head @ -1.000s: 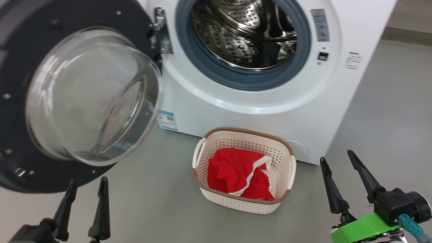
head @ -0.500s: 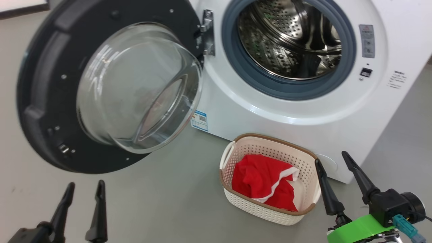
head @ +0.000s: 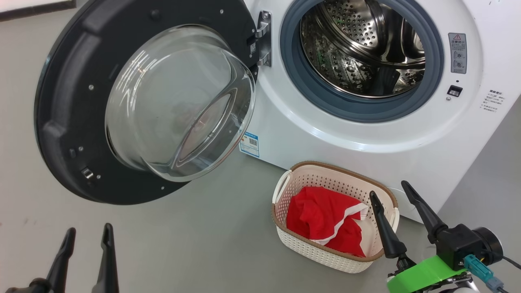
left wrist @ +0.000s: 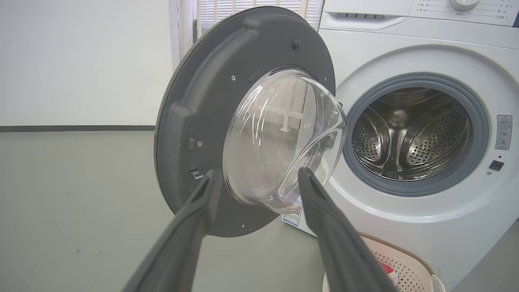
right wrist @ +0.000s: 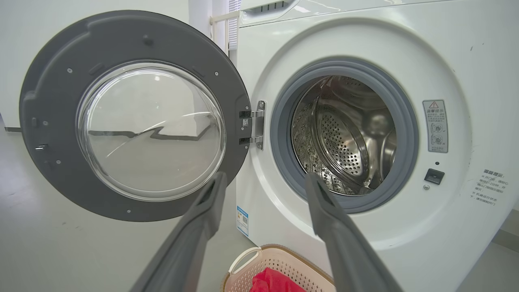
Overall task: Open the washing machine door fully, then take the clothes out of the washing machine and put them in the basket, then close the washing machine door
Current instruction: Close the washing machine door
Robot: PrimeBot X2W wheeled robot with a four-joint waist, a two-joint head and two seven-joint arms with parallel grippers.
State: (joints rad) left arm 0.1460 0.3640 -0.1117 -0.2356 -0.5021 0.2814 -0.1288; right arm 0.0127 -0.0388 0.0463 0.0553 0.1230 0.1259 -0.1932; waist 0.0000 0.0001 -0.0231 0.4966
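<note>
The washing machine [head: 358, 134] stands ahead with its steel drum [head: 366, 49] showing no clothes inside. Its door [head: 73, 101] hangs wide open to the left, the glass bowl [head: 179, 101] bulging toward me. On the floor in front sits the basket [head: 285, 191] with the red clothes [head: 321, 219] lying in it. My left gripper [head: 87, 234] is open at the lower left, below the door, holding nothing. My right gripper [head: 388, 189] is open at the lower right, beside the basket's right end, empty too. The left wrist view looks at the door [left wrist: 194, 121], the right wrist view at the drum [right wrist: 344, 138].
Grey floor [head: 195, 244] stretches left of the basket and under the open door. A white wall with a dark skirting [left wrist: 73, 128] runs behind the door. The machine's right side [head: 488, 122] borders more floor at the far right.
The head camera has swung left and back, so the door's left edge now shows. Both grippers stay open and sit further left in the picture. The basket and clothes have not moved.
</note>
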